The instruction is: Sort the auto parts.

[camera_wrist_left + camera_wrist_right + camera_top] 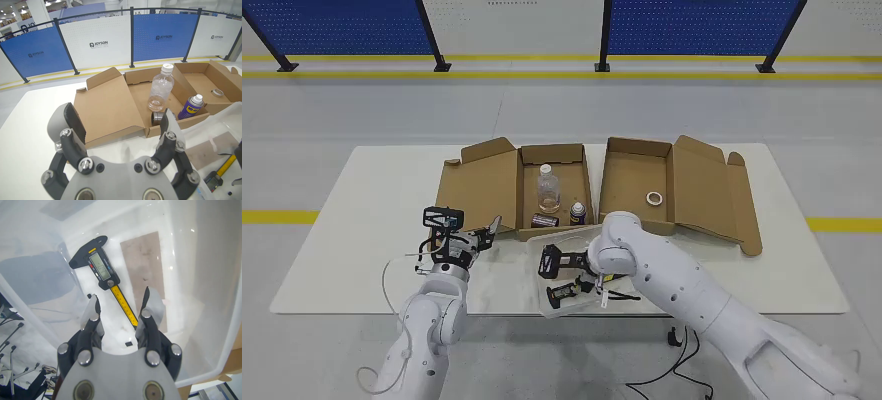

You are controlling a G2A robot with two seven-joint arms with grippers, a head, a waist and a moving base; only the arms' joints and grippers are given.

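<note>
The right gripper (121, 295) is seen above the clear plastic bin (223, 332). Its fingers are spread to either side of the yellow beam of the digital caliper (102, 270), which lies flat on the bin floor with its display head pointing away from the wrist. Nothing is pinched. The fingertips are well above the bin floor.

The left gripper (119, 111) is held wide apart and empty above the table (28, 117), just in front of the left cardboard box (140, 77). A water bottle (160, 91), a spray can (191, 108) and a metal sleeve (156, 118) are already placed in that box. A metal ring (217, 92) lies in the right cardboard box (191, 68).

Several failures are to be guarded against from here:
- The beam is thin and lies flush, so it may be skated over if the fingers are closed too high.
- If the beam is caught at its tail end, the heavier head is likely to swing down, and the caliper may be twisted out of the grip.
- The bin looks light and may be dragged or tipped if the head is hooked against its wall during the lift.
</note>
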